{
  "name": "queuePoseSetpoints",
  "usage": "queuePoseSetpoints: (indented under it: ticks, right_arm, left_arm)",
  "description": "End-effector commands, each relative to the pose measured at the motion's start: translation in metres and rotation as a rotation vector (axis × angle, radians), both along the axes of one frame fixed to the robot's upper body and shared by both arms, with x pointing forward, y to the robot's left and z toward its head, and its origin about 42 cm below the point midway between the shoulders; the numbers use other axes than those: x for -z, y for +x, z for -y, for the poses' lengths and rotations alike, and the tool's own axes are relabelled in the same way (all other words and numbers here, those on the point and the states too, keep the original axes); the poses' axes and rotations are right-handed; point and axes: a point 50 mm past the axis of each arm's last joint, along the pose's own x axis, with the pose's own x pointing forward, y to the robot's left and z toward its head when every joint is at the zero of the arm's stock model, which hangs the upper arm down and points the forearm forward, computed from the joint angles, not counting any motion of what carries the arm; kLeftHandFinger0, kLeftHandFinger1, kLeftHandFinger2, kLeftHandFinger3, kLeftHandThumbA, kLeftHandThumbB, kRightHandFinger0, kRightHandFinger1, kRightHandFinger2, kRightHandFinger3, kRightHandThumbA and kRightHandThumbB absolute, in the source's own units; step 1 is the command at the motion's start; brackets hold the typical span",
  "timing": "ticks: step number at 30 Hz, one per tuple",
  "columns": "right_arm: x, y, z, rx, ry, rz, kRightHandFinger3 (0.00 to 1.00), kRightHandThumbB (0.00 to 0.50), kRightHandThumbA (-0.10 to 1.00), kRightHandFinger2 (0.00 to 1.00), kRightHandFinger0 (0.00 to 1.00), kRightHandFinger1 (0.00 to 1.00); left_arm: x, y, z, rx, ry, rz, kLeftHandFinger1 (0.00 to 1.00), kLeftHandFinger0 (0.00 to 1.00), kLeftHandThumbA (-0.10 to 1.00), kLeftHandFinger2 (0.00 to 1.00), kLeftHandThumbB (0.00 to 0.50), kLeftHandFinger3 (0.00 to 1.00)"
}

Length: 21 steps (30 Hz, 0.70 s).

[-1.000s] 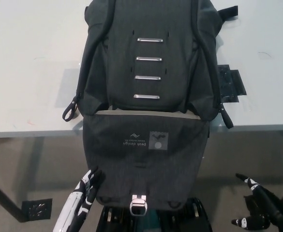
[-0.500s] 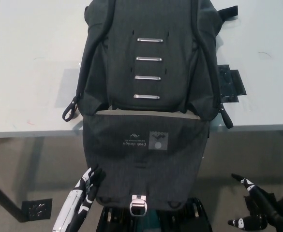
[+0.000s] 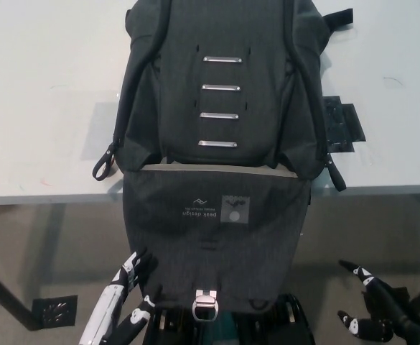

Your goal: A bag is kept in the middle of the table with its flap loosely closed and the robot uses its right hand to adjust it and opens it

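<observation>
My black right hand (image 3: 375,313) hangs low, fingers spread; my white left hand (image 3: 123,305) rests opposite, fingers apart.

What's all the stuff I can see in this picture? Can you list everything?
bag: one, dark grey, lying in the middle of the table
flap: one, dark grey, hanging down over the table's near edge
metal clasp: one, silver, at the flap's bottom edge
metal bars: four, silver, in a row up the bag's front
table: one, pale grey-white
black tape patch: one, on the table right of the bag
left hand: white, lower left, beside the flap
right hand: black, lower right, open, clear of the bag
</observation>
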Motion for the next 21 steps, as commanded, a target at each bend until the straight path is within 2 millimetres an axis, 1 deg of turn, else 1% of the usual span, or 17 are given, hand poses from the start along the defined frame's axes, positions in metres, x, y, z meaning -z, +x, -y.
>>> queuePoseSetpoints:
  ticks: [1,3,6,7,9,11,13,15,16,17,19,20,21]
  right_arm:
    - [-0.010,0.007,-0.003,0.001,0.037,0.073,1.00,0.109,0.55,1.00,1.00,1.00]
    - [-0.011,0.008,-0.003,0.003,0.036,0.081,1.00,0.112,0.50,1.00,1.00,1.00]
    - [-0.011,0.008,-0.003,0.013,0.039,0.103,1.00,0.129,0.42,1.00,1.00,1.00]
    - [-0.014,0.011,-0.003,0.009,0.037,0.115,1.00,0.132,0.38,1.00,1.00,1.00]
    - [-0.015,0.013,-0.004,0.007,0.044,0.131,1.00,0.139,0.32,1.00,1.00,1.00]
    - [-0.018,0.014,-0.005,0.008,0.071,0.172,1.00,0.148,0.25,1.00,1.00,1.00]
    - [-0.020,0.015,-0.005,0.010,0.079,0.202,1.00,0.149,0.23,1.00,1.00,1.00]
    - [-0.021,0.016,-0.005,0.008,0.083,0.202,1.00,0.151,0.27,1.00,1.00,1.00]
    - [-0.021,0.016,-0.005,0.003,0.078,0.200,1.00,0.155,0.30,1.00,1.00,1.00]
    - [-0.021,0.016,-0.005,0.002,0.077,0.199,1.00,0.155,0.31,1.00,1.00,1.00]
    - [-0.022,0.017,-0.003,-0.009,0.070,0.193,1.00,0.168,0.45,1.00,1.00,1.00]
    - [-0.022,0.017,-0.003,-0.021,0.061,0.175,1.00,0.182,0.59,1.00,1.00,1.00]
    - [-0.022,0.018,-0.003,-0.029,0.057,0.167,1.00,0.198,0.67,1.00,1.00,1.00]
  left_arm:
    - [-0.007,-0.002,-0.002,0.009,0.031,0.025,1.00,1.00,0.66,1.00,0.045,1.00]
    - [-0.007,-0.001,-0.001,0.009,0.035,0.025,1.00,1.00,0.63,1.00,0.046,1.00]
    - [-0.008,-0.001,-0.001,0.011,0.039,0.026,1.00,1.00,0.56,1.00,0.035,1.00]
    - [-0.009,-0.001,-0.001,0.006,0.035,0.027,1.00,1.00,0.51,1.00,0.041,1.00]
    - [-0.009,-0.001,-0.002,0.001,0.030,0.023,1.00,1.00,0.45,1.00,0.039,1.00]
    - [-0.010,-0.002,-0.002,-0.002,0.035,0.018,1.00,1.00,0.36,1.00,0.064,1.00]
    - [-0.011,-0.001,-0.002,0.002,0.044,0.022,1.00,1.00,0.30,1.00,0.068,1.00]
    - [-0.012,-0.001,-0.002,0.002,0.043,0.022,1.00,1.00,0.31,1.00,0.055,1.00]
    - [-0.013,0.000,-0.002,0.001,0.043,0.022,1.00,1.00,0.34,1.00,0.049,1.00]
    - [-0.013,0.000,-0.003,0.001,0.047,0.021,1.00,1.00,0.36,1.00,0.053,1.00]
    - [-0.013,0.002,-0.002,-0.003,0.030,0.021,1.00,1.00,0.39,1.00,0.037,1.00]
    - [-0.014,0.002,-0.003,-0.005,0.027,0.024,1.00,1.00,0.40,1.00,0.032,1.00]
    - [-0.014,0.003,-0.003,-0.007,0.023,0.023,1.00,1.00,0.42,1.00,0.024,1.00]
